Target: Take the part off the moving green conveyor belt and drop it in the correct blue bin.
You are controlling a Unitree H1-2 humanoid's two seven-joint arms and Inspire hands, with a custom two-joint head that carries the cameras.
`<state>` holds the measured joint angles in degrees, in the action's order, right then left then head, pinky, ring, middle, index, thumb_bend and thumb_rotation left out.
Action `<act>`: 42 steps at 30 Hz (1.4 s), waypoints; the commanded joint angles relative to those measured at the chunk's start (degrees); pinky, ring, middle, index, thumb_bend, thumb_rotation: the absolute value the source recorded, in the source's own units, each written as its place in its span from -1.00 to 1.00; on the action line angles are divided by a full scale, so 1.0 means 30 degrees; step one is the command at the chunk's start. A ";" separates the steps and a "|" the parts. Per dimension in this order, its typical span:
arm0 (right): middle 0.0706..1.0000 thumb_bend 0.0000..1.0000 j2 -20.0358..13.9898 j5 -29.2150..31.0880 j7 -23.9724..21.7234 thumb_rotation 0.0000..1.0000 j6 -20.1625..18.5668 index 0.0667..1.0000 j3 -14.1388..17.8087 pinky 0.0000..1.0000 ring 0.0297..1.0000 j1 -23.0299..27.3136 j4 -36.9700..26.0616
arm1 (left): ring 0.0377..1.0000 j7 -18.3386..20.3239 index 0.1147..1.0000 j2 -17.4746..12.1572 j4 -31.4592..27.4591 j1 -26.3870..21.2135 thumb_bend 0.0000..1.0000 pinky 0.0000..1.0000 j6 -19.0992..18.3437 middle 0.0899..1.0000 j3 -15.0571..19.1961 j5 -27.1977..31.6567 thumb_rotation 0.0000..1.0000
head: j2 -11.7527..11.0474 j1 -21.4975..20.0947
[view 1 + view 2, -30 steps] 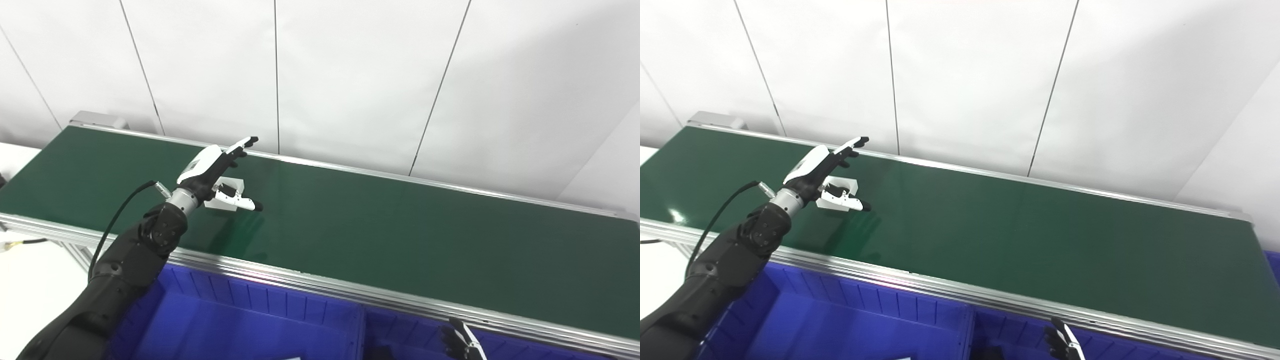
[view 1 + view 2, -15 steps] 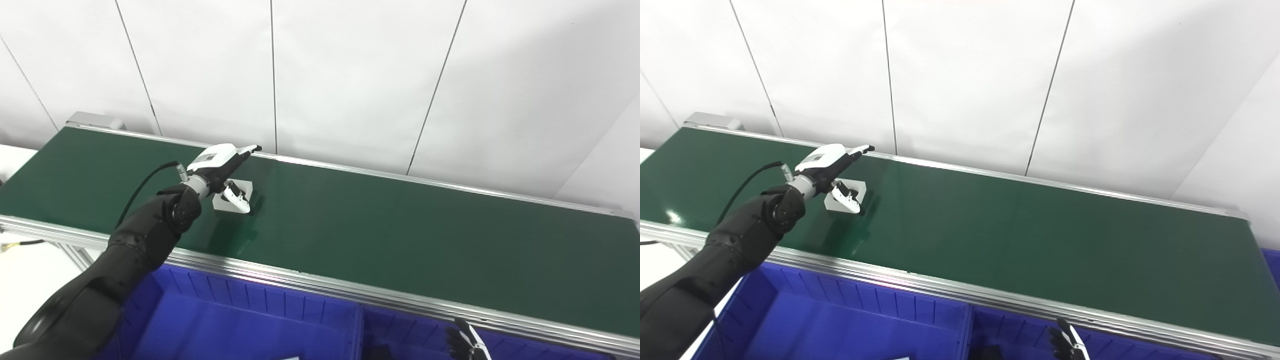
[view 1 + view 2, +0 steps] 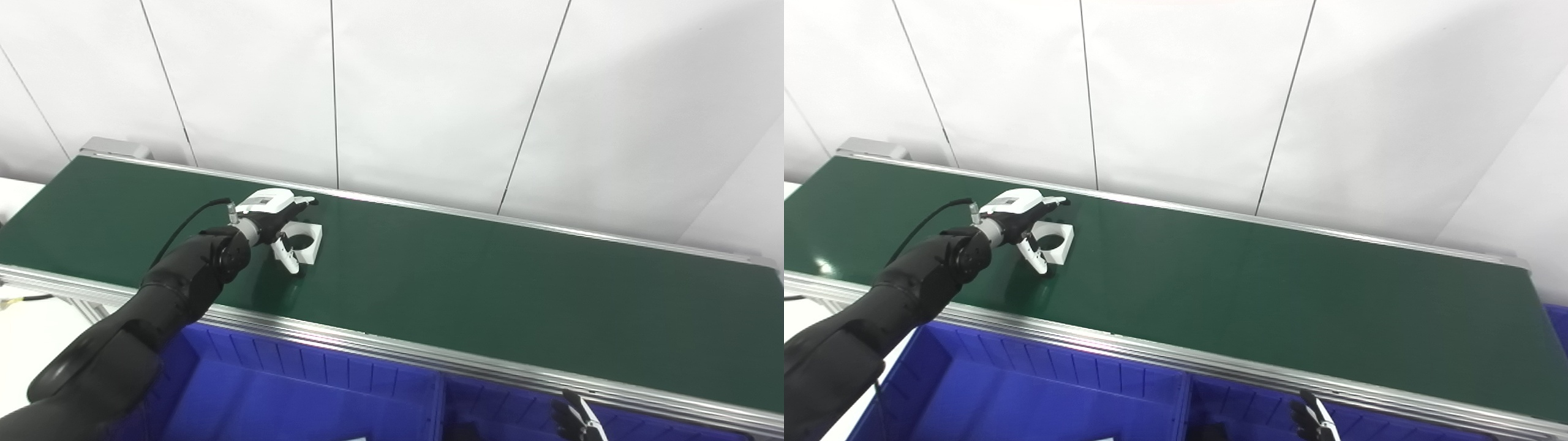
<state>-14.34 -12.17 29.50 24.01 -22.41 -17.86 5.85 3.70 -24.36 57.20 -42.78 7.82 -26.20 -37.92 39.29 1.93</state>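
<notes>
While the white part rides the green belt in the left eye view, the left hand sits low over its near-left side, palm turned down, fingers reaching across the top edge and the thumb hanging at the front corner; it is cupped around the part but not yet pinching it, and the part lies flat on the belt. A second ago this hand was raised and tilted with fingers spread above the part, so it has dropped and rolled over, which I read as the start of the grasp, while the part has drifted rightward with the belt. The right hand peeks up at the bottom edge above the blue bin, too little of it showing to tell its state. In the right eye view the same holds: the left hand brackets the part, whose round hole shows dark, on the belt, well short of the bin below. Closing must keep pace with the belt.
</notes>
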 commanded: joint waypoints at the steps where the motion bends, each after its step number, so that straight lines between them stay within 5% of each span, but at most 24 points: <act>1: 0.60 0.50 0.0002 0.0122 -0.0004 -0.15 0.0970 0.73 0.0192 0.50 0.58 -0.0072 -0.0680 | 0.53 -0.0718 0.81 -0.0207 0.0191 -0.0667 0.55 0.28 -0.0106 0.75 0.0245 0.0117 -1.00 | 0.0027 -0.0001; 2: 0.59 0.51 0.0025 0.0202 -0.0022 -0.16 0.0970 0.72 0.0216 0.49 0.58 -0.0084 -0.0676 | 0.07 -0.1021 0.68 -0.0144 0.0268 -0.0608 0.28 -0.12 -0.0050 0.23 0.0275 0.0142 -1.00 | 0.0027 -0.0001; 3: 0.59 0.51 0.0056 0.0280 -0.0055 -0.17 0.0969 0.72 0.0252 0.49 0.58 -0.0119 -0.0699 | -0.12 -0.1469 0.48 -0.0059 0.0467 -0.0564 0.14 -0.27 0.0116 -0.01 0.0215 0.0060 -1.00 | 0.0035 -0.0049; 5: 0.59 0.52 0.0096 0.0408 -0.0135 -0.18 0.0967 0.72 0.0306 0.49 0.58 -0.0182 -0.0765 | -0.17 -0.2390 0.38 0.0110 0.0982 -0.0548 0.10 -0.31 0.0478 -0.08 0.0137 -0.0025 -1.00 | 0.0056 -0.0083; 7: 0.59 0.51 0.0094 0.0381 -0.0154 -0.19 0.0966 0.72 0.0342 0.50 0.59 -0.0219 -0.0815 | -0.26 -0.3231 -0.03 0.0276 0.1489 -0.0565 0.05 -0.37 0.0872 -0.13 0.0174 0.0068 -1.00 | 0.0056 -0.0083; 8: 0.59 0.50 0.0087 0.0305 -0.0140 -0.18 0.0966 0.72 0.0361 0.49 0.58 -0.0226 -0.0826 | -0.25 -0.3493 -0.06 0.0332 0.1662 -0.0579 0.04 -0.37 0.1040 -0.21 0.0205 0.0148 -1.00 | 0.0056 -0.0083; 19: 0.58 0.51 0.0228 0.0439 -0.0492 -0.15 0.0968 0.72 0.0623 0.50 0.58 -0.0305 -0.0984 | -0.11 -0.3117 -0.12 -0.0002 -0.0098 -0.0141 0.04 -0.24 0.1302 -0.17 0.0838 0.1159 -1.00 | 0.0307 -0.0067; 31: 0.56 0.50 0.0601 -0.0272 -0.0922 -0.17 0.0968 0.71 0.0922 0.51 0.55 -0.0446 -0.1431 | -0.25 -0.3607 -0.10 0.0360 -1.1638 0.5544 0.03 -0.33 0.2715 -0.23 0.5902 0.4936 -1.00 | 0.1246 -0.2134; 42: 0.55 0.61 0.2003 -0.2099 -0.1988 0.04 0.0690 0.70 0.2404 0.50 0.52 -0.0861 -0.2579 | -0.15 -0.1283 -0.14 0.0789 -1.5884 0.9556 0.00 -0.18 0.6003 -0.11 0.6926 0.9249 -1.00 | 0.2888 -0.4466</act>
<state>-8.84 -17.37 24.45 24.01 -15.90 -20.30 0.44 -0.52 -21.86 12.28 -13.40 23.54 -6.44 -11.84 47.90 -11.51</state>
